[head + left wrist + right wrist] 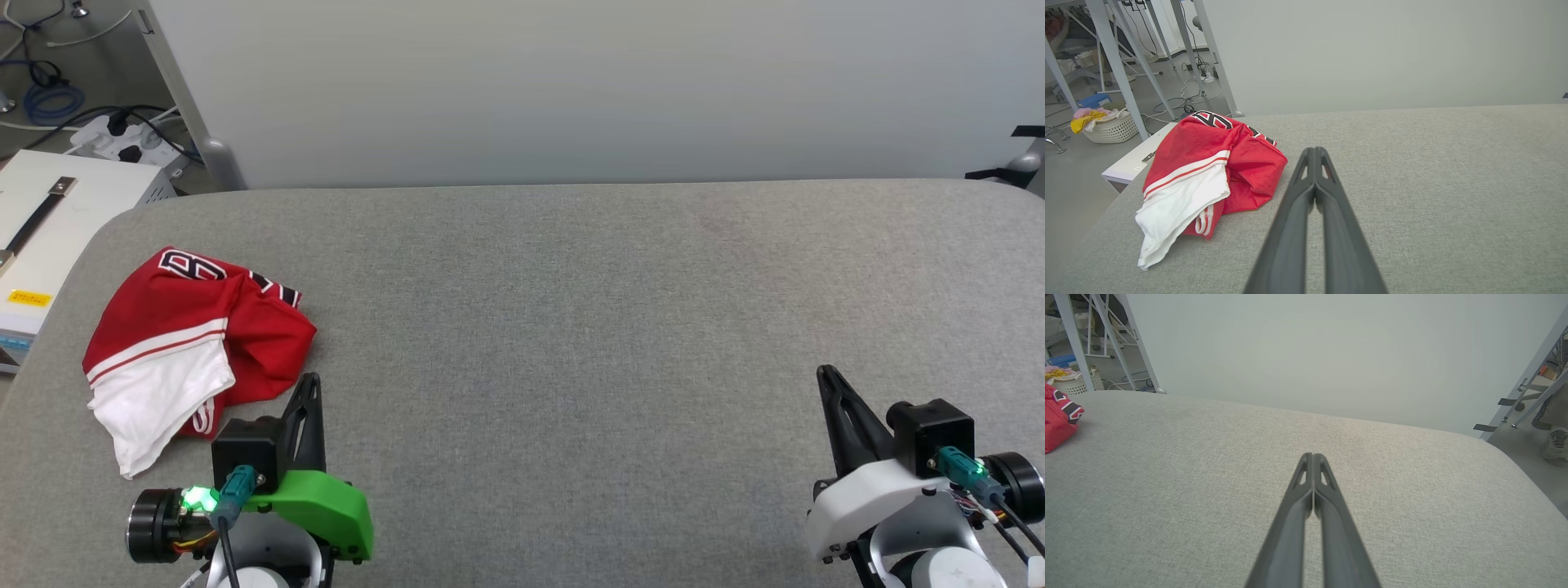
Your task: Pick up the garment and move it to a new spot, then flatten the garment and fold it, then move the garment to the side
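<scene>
1. Scanning from the far left: a white case (73, 196) stands off the table's edge at 9 o'clock of the head view, beside the grey padded table (571, 327).
2. The garment (196, 335) lies in a crumpled heap on the table's left side, about 8 o'clock. The red body is bunched on top. A white sleeve (155, 408) spills toward 7 o'clock under striped trim, and black lettering shows in part at the heap's far edge.
3. Left gripper (310, 382): jaws pressed together, nothing in them. The garment sits just beside the tips, at 10 o'clock from them. They do not touch.
4. Handling, as judged: thin cloth, light and limp, not fragile. It will sag and trail when lifted, and the layers may slip over one another.
5. Best hold looks to be the raised red fold (282, 343) at the heap's 3 o'clock edge, nearest the left tips. It stands proud of the padding, so a pinch should gather cloth. Lifting by the sleeve alone would likely leave the rest dragging.
6. The table's middle, 12 o'clock from between the grippers, looks a likely new spot.
7. Right gripper (826, 374), at 4 o'clock: jaws tight together, holding nothing, well apart from the garment.
</scene>
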